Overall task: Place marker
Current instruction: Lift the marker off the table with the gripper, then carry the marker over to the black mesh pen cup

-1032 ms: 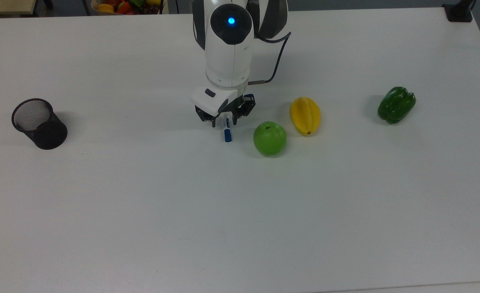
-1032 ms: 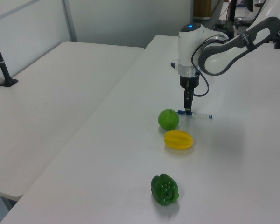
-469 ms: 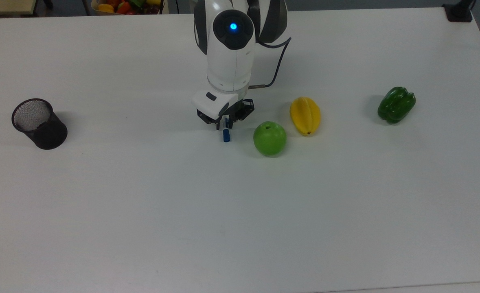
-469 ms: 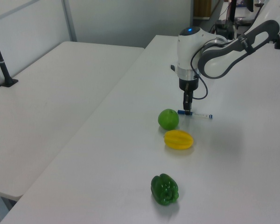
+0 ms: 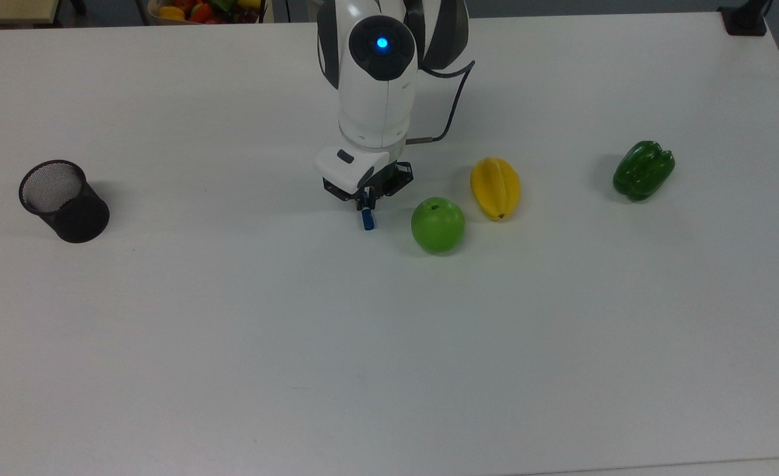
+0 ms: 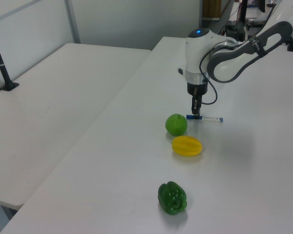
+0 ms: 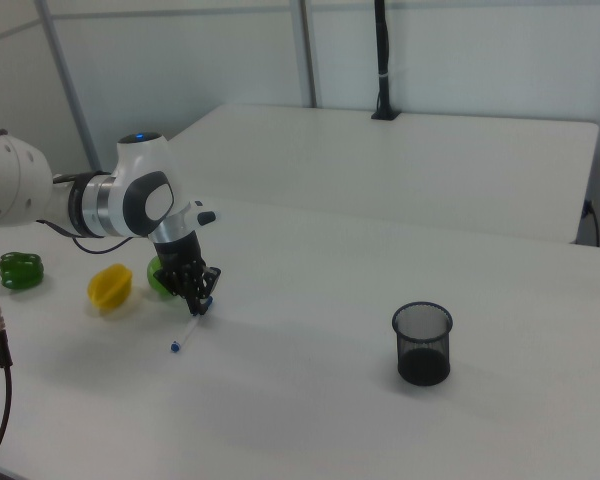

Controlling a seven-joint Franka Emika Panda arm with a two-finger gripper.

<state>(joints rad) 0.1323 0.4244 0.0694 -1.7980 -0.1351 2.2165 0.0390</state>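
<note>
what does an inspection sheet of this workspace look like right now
surface: white table, bare apart from the items below
job's things: marker lying flat beside the apple, blue cap end under the gripper; black mesh cup upright, far off at the top view's left
clutter: green apple, yellow starfruit, green pepper in a row
gripper: gripper pointing down at the marker's cap end, fingers closed around it
cables: dark cable looping from the arm's wrist
surroundings: second white table alongside; bowl of fruit past the far edge; black post behind
</note>
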